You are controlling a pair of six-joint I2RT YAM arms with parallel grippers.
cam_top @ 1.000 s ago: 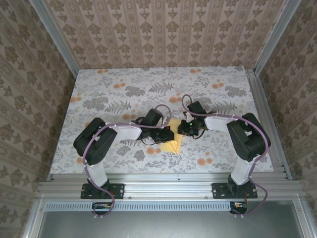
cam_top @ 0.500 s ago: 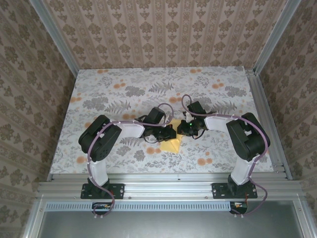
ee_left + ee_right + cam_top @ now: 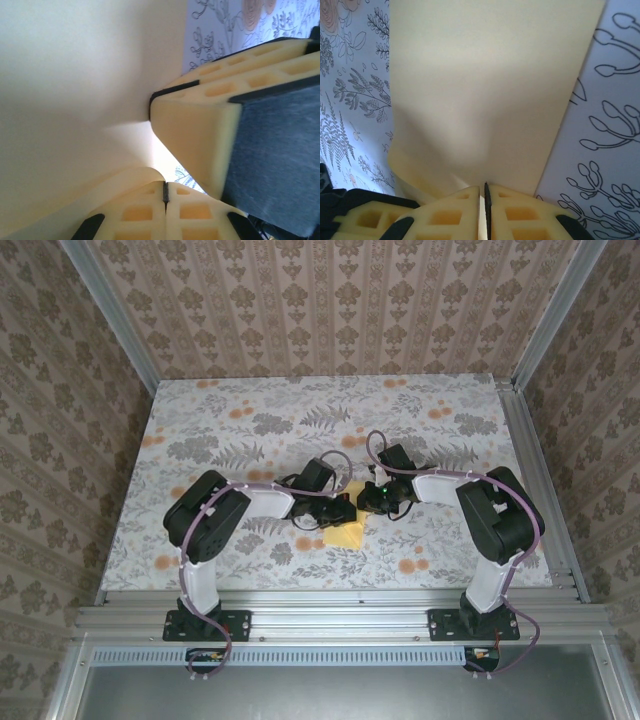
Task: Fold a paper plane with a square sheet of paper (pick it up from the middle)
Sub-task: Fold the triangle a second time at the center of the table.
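The square sheet of paper (image 3: pixel 347 533) is mustard-yellow and lies bent at the table's middle, between the two arms. My left gripper (image 3: pixel 343 512) comes at it from the left. In the left wrist view its jaws (image 3: pixel 165 192) are shut, and a curled edge of the sheet (image 3: pixel 75 75) ends at their seam. My right gripper (image 3: pixel 372 502) comes from the right. Its jaws (image 3: pixel 485 197) are slightly open at the near edge of the sheet (image 3: pixel 485 75), with a pale strip of paper between the pads. One right finger (image 3: pixel 195 125) presses close against the sheet beside the left jaws.
The floral tabletop (image 3: pixel 250 430) stretches open behind and to both sides of the arms. Patterned walls close in the back and sides. An aluminium rail (image 3: pixel 330 620) runs along the near edge, with both arm bases on it.
The left arm's elbow has swung to the right and its gripper has crept closer to the right gripper. The right arm and the sheet have hardly moved.
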